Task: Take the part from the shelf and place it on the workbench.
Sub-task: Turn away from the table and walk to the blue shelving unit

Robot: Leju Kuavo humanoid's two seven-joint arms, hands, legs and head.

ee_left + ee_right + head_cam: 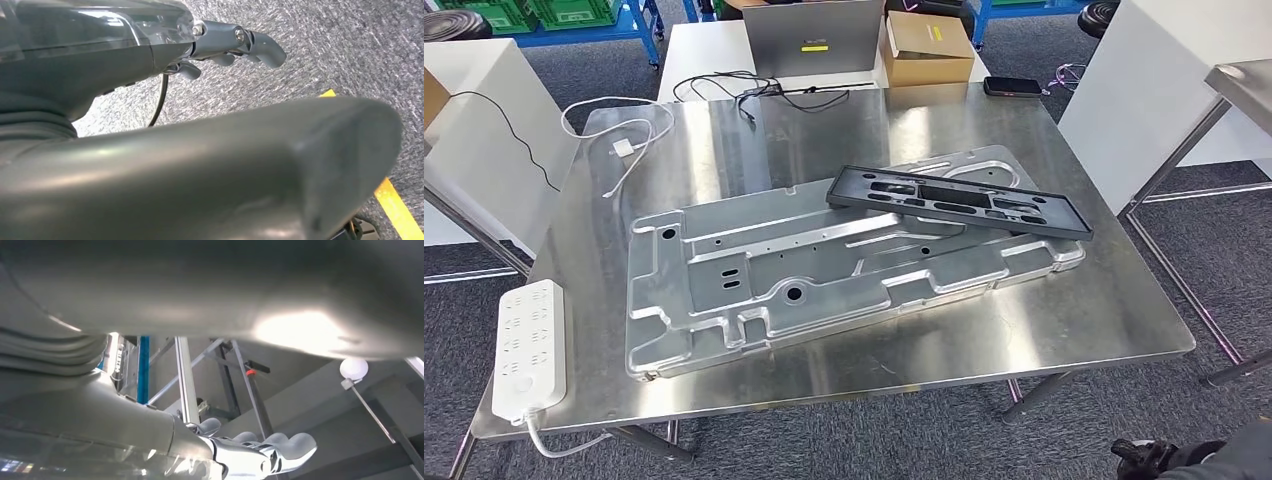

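Head view looks down on a brushed steel workbench [1064,310] where a long black moulded plastic part [959,202], slotted and ribbed, lies partly across a large stamped grey metal panel [824,265], one end past the panel's edge; propped like that on slick metal, I'd guess a nudge could tip or slide it. Left wrist view shows the left hand [235,47] over speckled grey carpet, its smooth grey fingers curled loosely and holding nothing. Right wrist view shows the right hand [260,452], glossy and pale, fingers lying side by side, empty, before a metal frame.
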